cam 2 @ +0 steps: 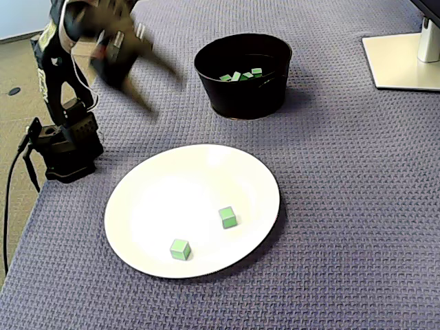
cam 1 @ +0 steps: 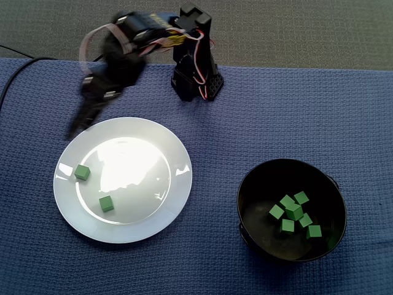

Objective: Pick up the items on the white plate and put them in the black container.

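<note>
Two small green cubes lie on the white plate [cam 1: 138, 224]: one [cam 1: 82, 172] near its left rim, the other [cam 1: 106, 203] lower down. In the other fixed view the same cubes [cam 2: 228, 217] [cam 2: 180, 249] sit on the plate's [cam 2: 165, 192] near half. The black container [cam 1: 249, 184] [cam 2: 240, 100] holds several green cubes [cam 1: 293, 212] [cam 2: 240, 74]. My gripper [cam 1: 86, 120] [cam 2: 161, 89] is motion-blurred. It hangs in the air over the plate's far left edge, its fingers look spread, and nothing is between them.
The arm's base [cam 1: 196, 80] [cam 2: 65, 148] stands at the cloth's edge behind the plate. A blue woven cloth covers the table. A pale monitor foot [cam 2: 402, 58] sits beyond the container. A black cable [cam 2: 14, 179] runs off beside the base.
</note>
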Action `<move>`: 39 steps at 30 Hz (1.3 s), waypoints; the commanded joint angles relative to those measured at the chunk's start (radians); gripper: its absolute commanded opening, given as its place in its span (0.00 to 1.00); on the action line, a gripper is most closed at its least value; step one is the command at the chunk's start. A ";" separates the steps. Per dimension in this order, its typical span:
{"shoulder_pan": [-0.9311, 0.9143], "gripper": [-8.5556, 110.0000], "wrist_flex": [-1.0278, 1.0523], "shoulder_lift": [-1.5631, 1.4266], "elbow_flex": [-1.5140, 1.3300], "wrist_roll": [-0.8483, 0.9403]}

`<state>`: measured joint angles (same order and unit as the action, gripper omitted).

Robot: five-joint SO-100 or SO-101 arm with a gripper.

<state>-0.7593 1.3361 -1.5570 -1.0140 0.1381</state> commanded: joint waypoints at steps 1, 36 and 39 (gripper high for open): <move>-0.120 0.33 -0.104 0.049 -0.178 0.061; -0.095 0.31 0.235 0.874 0.503 0.206; -0.086 0.30 0.233 0.900 0.509 0.210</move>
<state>-0.8590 1.5754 -0.6550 -0.5645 0.3375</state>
